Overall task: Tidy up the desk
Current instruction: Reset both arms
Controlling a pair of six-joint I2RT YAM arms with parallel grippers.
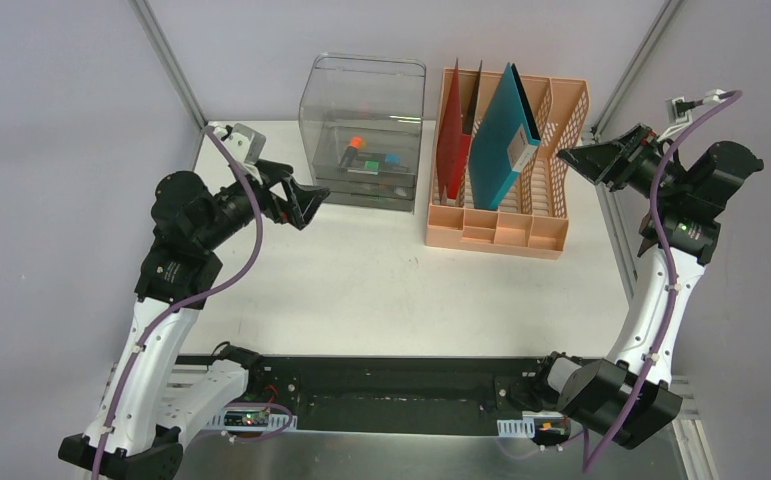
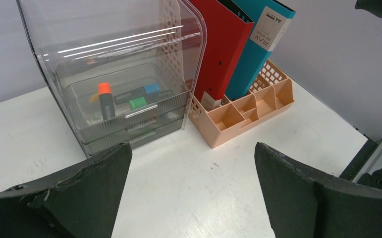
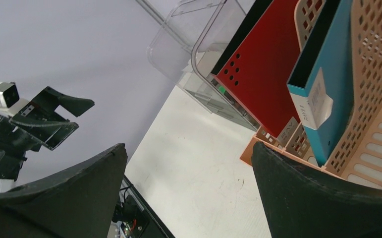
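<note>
Both wide open, empty: left tool [image 1: 308, 204], right tool [image 1: 579, 163], hovering over white worktop [image 1: 381, 285]. At its far edge sit clear drawer box [image 1: 364, 110] and peach file rack [image 1: 546, 225]; looks tidy, so retreat high, keep right tool off rack

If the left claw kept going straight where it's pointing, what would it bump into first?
The open left gripper would probably hit the clear box first, near its corner beside the rack; depth is unclear.

Drawer box [image 1: 361, 90]: far centre of the table [image 1: 381, 290], markers [image 1: 353, 150] inside.
File rack [image 1: 546, 200]: just right of it, folders [image 1: 496, 150] upright inside.
</note>
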